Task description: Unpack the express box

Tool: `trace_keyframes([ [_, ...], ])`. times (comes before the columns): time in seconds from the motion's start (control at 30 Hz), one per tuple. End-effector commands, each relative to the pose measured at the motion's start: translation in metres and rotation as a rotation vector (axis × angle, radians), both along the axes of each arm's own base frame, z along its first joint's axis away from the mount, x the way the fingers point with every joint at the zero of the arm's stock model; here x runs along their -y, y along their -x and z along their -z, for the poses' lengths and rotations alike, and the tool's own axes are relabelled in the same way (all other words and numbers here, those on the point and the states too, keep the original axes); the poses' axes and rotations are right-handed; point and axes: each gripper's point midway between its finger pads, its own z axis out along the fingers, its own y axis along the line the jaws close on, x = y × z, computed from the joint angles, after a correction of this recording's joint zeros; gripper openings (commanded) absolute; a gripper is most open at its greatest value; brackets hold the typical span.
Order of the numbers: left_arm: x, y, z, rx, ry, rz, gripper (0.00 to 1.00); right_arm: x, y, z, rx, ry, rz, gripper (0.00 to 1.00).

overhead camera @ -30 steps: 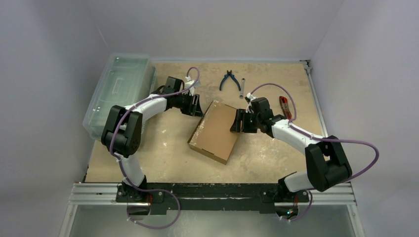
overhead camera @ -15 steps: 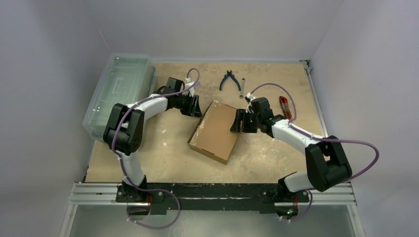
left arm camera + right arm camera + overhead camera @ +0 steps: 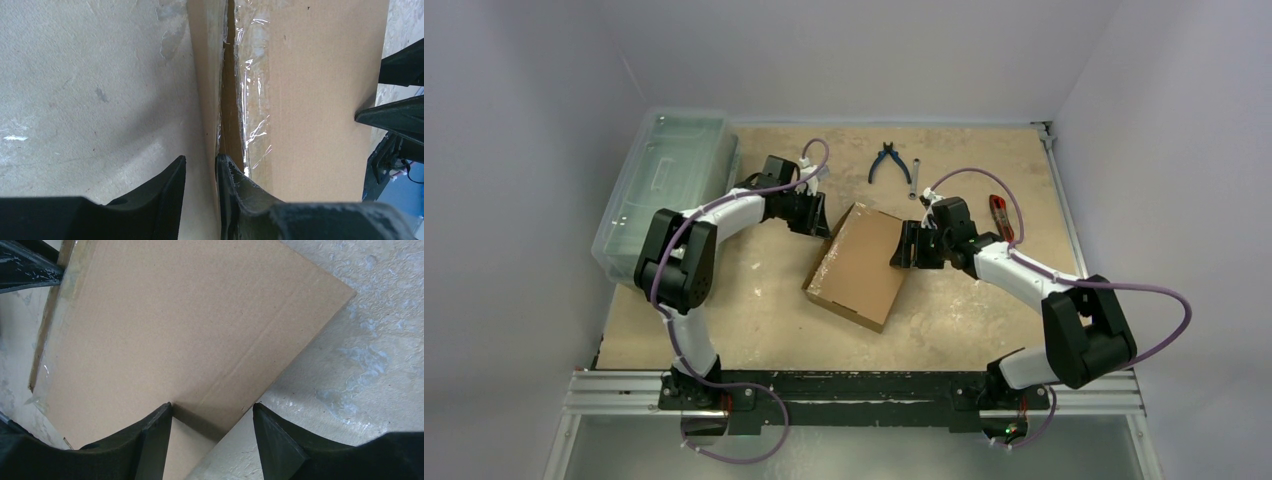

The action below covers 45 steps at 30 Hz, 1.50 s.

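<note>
Top view: the express box [image 3: 856,265] lies centred on the table [image 3: 984,310], lid down, nothing unpacked.
Left wrist: the left gripper [image 3: 200,165] is closing on the flap edge beside the tape seam [image 3: 250,100]; opening is judged barely begun.
Right wrist: the right gripper [image 3: 212,410] is spread, straddling the opposite edge.

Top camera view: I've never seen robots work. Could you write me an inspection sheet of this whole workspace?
Surface: beige table, scuffed and stained.
Job's things: express box lying flat, clear tape along its seam.
Clutter: clear plastic bin at left edge; blue pliers, slim grey tool, red-handled tool toward the far side.
Grippers: left gripper closing on the box's flap; right gripper open, straddling the opposite edge.
Cables: purple cables looping along both arms, clear of the box.
Surroundings: plain pale walls; metal rail at near edge.
</note>
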Motion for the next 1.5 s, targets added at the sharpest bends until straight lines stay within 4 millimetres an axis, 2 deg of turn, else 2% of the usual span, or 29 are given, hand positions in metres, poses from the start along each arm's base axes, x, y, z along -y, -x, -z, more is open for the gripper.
trace_keyframes([
  [0.0, -0.003, -0.008, 0.005, 0.011, -0.035, -0.025, 0.27, 0.002, -0.004, -0.007, 0.044, 0.018, -0.007, 0.61],
  [0.2, -0.003, -0.004, 0.019, -0.015, -0.096, -0.026, 0.21, 0.003, -0.003, -0.008, 0.046, 0.018, -0.001, 0.61],
  [0.27, -0.012, -0.007, 0.023, -0.018, -0.143, -0.034, 0.17, 0.004, -0.004, -0.008, 0.047, 0.019, 0.002, 0.61],
  [0.4, -0.031, -0.014, 0.023, -0.010, -0.177, -0.080, 0.14, 0.004, -0.003, -0.007, 0.048, 0.022, 0.001, 0.61],
  [0.57, -0.027, -0.010, 0.031, -0.050, -0.157, -0.059, 0.09, 0.006, -0.002, -0.004, 0.046, 0.028, 0.000, 0.61],
  [0.8, -0.020, -0.008, 0.024, -0.045, -0.110, -0.041, 0.04, 0.005, -0.004, 0.000, 0.043, 0.027, 0.003, 0.61],
  [0.87, -0.016, -0.010, 0.012, -0.021, -0.077, -0.030, 0.00, 0.005, -0.004, 0.001, 0.036, 0.029, 0.004, 0.61],
  [1.0, -0.012, -0.012, -0.025, 0.051, -0.034, -0.030, 0.00, 0.003, -0.004, -0.009, 0.051, 0.018, -0.003, 0.63],
  [1.2, -0.011, -0.010, -0.096, 0.151, 0.025, -0.060, 0.00, 0.009, -0.008, -0.036, 0.103, 0.032, 0.011, 0.75],
  [1.3, -0.012, -0.005, -0.127, 0.184, 0.041, -0.063, 0.00, 0.005, -0.007, -0.052, 0.131, -0.001, 0.007, 0.83],
  [1.47, -0.016, 0.001, -0.162, 0.218, 0.043, -0.070, 0.00, -0.005, -0.006, -0.083, 0.177, -0.072, -0.004, 0.95],
])
